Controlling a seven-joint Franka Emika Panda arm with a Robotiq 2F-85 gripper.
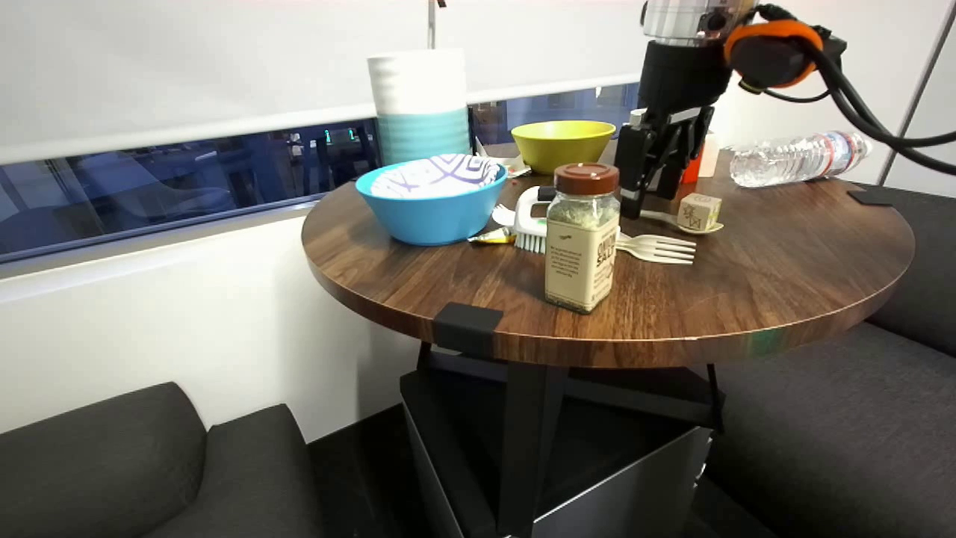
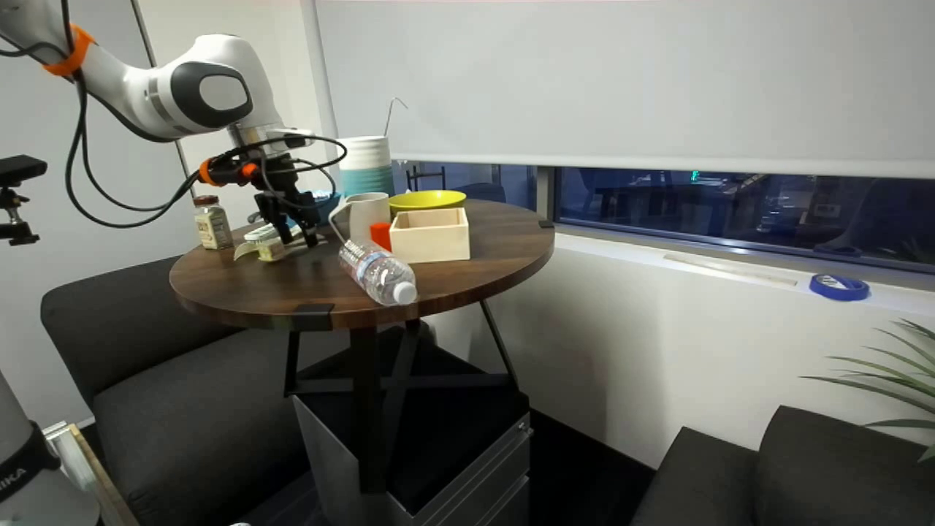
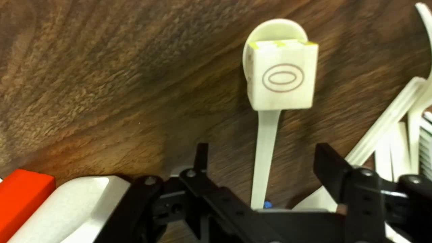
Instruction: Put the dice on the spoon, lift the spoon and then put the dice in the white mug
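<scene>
The dice is a pale wooden cube [image 3: 283,76] resting on the bowl of a whitish spoon [image 3: 265,158] that lies on the table. In an exterior view the dice [image 1: 699,212] sits on the spoon bowl [image 1: 709,228]. My gripper [image 3: 263,157] is open and empty, its fingers apart on either side of the spoon handle. In the exterior views the gripper [image 1: 648,196] [image 2: 298,238] points down close to the tabletop. The white mug [image 2: 367,212] stands upright behind the bottle, with a reddish-orange patch at its lower side. In the wrist view a whitish shape beside a red-orange block is partly cut off.
Forks [image 1: 657,249], a brush [image 1: 532,217] and a seasoning jar [image 1: 586,239] lie or stand near the gripper. A blue bowl [image 1: 429,213], yellow bowl [image 1: 564,146] and white-and-teal stack [image 1: 420,104] are farther back. A wooden box [image 2: 429,235] and a lying bottle [image 2: 376,270] are near the mug.
</scene>
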